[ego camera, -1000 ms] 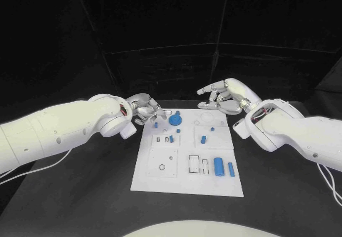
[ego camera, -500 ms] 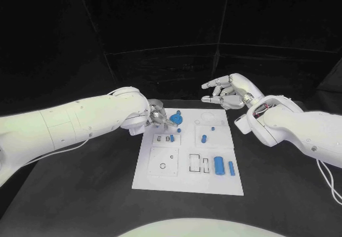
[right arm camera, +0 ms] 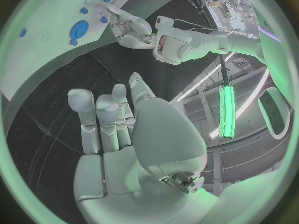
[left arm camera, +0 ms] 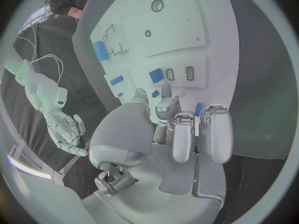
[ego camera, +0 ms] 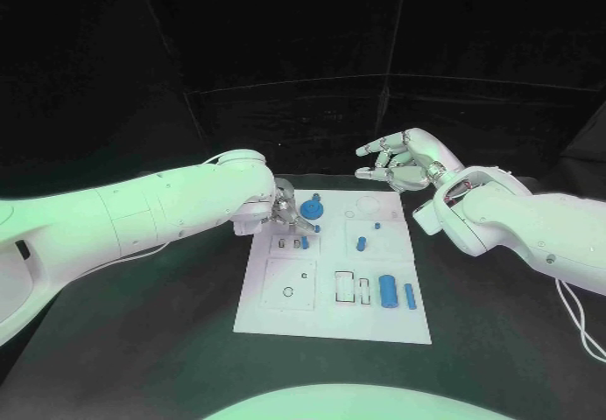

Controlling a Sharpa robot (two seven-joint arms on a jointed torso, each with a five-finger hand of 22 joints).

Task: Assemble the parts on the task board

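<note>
Left robot hand: my left robot hand (ego camera: 285, 210) sits low over the task board's (ego camera: 331, 319) far-left corner, fingers bunched by a small blue part (ego camera: 305, 242); whether it pinches that part, I cannot tell.
Right robot hand: my right robot hand (ego camera: 405, 163) hangs beyond the board's far edge, fingers spread, holding nothing.
Risk: my fingertips crowd the round blue part (ego camera: 312, 210) just beside them; a sideways nudge could dislodge it.
Parts: blue pieces, 1 round, others short pegs and blocks, on the white board on the worktop (ego camera: 151, 350).
</note>
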